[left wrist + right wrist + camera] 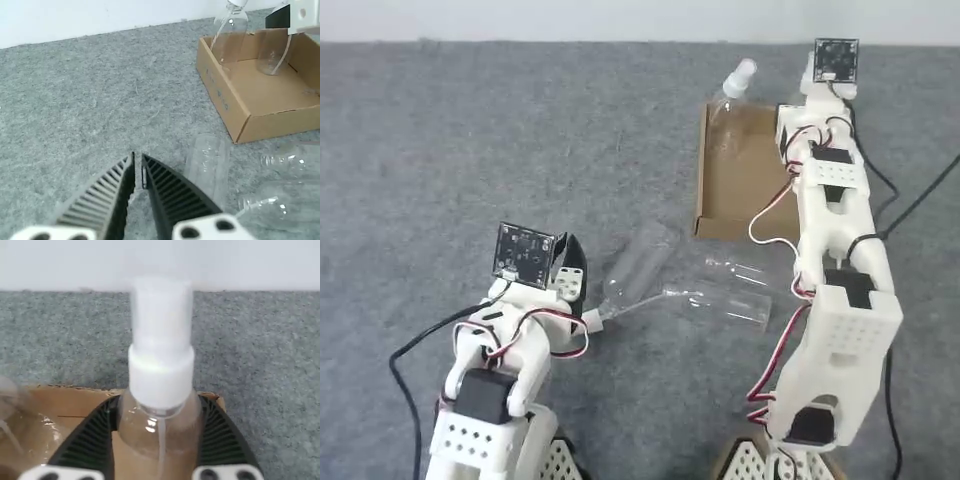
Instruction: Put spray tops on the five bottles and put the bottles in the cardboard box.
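Observation:
My right gripper point(160, 412) is opening around a clear bottle point(159, 430) just below its white spray top point(161, 355), letting it go upright in the far end of the cardboard box point(55, 402). The left wrist view shows this bottle point(272, 55) inside the box point(250, 120). A second topped bottle point(732, 95) leans in the box's far corner point(705, 170). Three clear bottles lie on the carpet in front of the box point(642, 262) point(720, 300) point(740, 268). My left gripper point(138, 159) hangs shut and empty over the carpet, beside the nearest bottle point(207, 165).
Grey carpet point(470, 150) covers the table, with open room to the left of the box. The right arm point(835, 250) stretches along the box's right side. Cables point(910, 210) trail beside it. A white wall point(100, 17) rises at the far edge.

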### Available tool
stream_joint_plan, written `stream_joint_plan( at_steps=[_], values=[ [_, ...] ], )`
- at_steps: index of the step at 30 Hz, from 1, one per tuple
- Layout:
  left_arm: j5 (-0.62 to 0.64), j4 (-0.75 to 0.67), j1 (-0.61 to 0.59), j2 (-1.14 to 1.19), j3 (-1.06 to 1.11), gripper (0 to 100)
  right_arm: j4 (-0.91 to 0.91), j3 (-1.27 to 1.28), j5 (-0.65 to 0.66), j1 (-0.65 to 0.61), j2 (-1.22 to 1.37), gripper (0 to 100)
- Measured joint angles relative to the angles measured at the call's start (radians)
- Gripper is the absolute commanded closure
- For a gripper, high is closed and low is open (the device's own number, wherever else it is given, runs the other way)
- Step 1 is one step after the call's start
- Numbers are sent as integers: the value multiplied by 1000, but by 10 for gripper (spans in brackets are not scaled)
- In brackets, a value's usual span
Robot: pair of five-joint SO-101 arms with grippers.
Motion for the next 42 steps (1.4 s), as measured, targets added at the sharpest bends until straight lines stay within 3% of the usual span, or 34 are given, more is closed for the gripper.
stream_joint_plan(
  at_steps=[9, 29, 36, 42],
  values=[
    [0, 0, 0, 0, 0, 989, 0, 0, 0, -23, 0, 693],
    [0, 0, 0, 0, 0, 989, 8, 0, 0, -25, -18, 691],
    [0, 0, 0, 0, 0, 989, 89, 0, 0, -25, -167, 693],
    [0, 0, 0, 0, 0, 989, 262, 0, 0, -25, -351, 695]
  ],
)
